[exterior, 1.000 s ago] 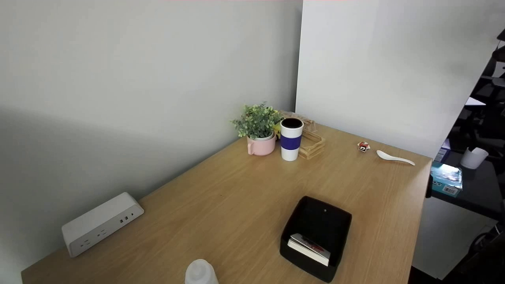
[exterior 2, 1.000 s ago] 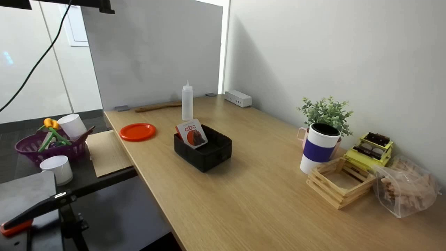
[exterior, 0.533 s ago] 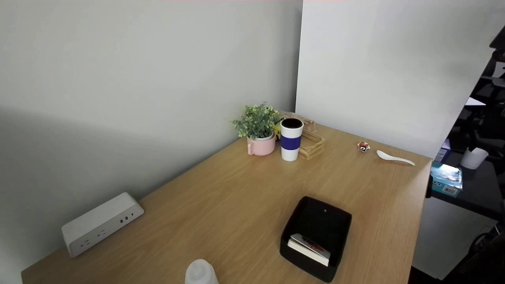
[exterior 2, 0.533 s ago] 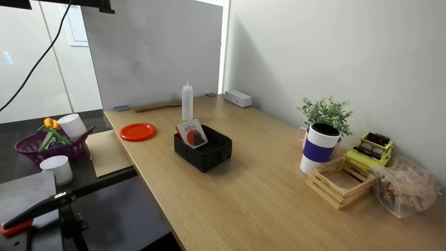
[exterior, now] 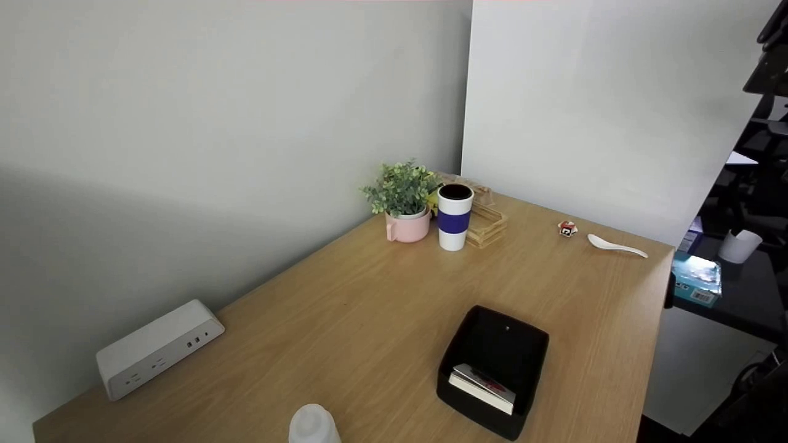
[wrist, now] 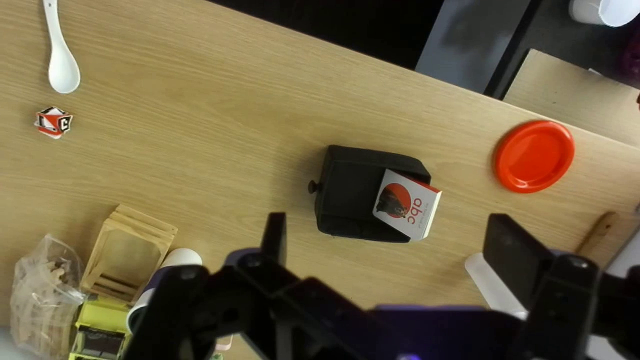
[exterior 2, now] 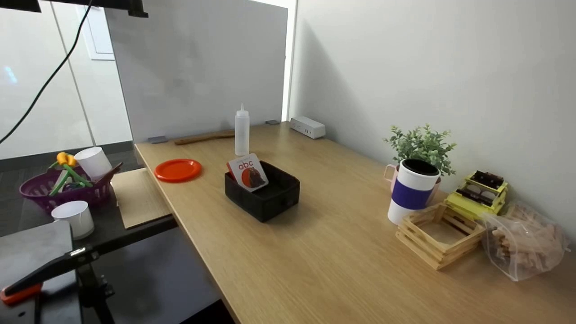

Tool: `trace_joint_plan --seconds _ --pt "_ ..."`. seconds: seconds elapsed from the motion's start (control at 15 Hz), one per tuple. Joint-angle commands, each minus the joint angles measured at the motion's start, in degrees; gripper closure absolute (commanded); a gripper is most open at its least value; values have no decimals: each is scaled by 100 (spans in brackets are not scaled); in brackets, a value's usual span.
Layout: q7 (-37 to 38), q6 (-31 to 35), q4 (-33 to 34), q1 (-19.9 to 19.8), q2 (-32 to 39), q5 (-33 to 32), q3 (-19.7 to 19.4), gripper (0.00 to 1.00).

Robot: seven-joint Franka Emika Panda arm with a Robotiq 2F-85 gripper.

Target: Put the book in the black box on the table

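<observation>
Table (wrist: 195,145) fills most of the wrist view, light-brown wood grain. Gripper (wrist: 386,232) across the lower half — fingers spread wide apart, table showing through the gap. Black box (wrist: 345,195) near frame centre, clear of both fingers. Book (wrist: 407,205) in the box's right end, seen between the fingertips left to right and mostly higher in frame — tilted, "abc" cover showing, top edge past the rim. Both exterior views also show it inside.

Dark shape (exterior: 769,71) (cropped) further in
</observation>
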Motion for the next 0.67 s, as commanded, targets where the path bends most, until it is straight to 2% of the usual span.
trace_joint_plan --seconds 0.0,0.27,0.6 --pt "-16 -10 9 -40 -10 20 34 0" --pt "-439 165 71 146 209 285 -119 0" --pt "-1534 369 379 590 855 1211 -300 0"
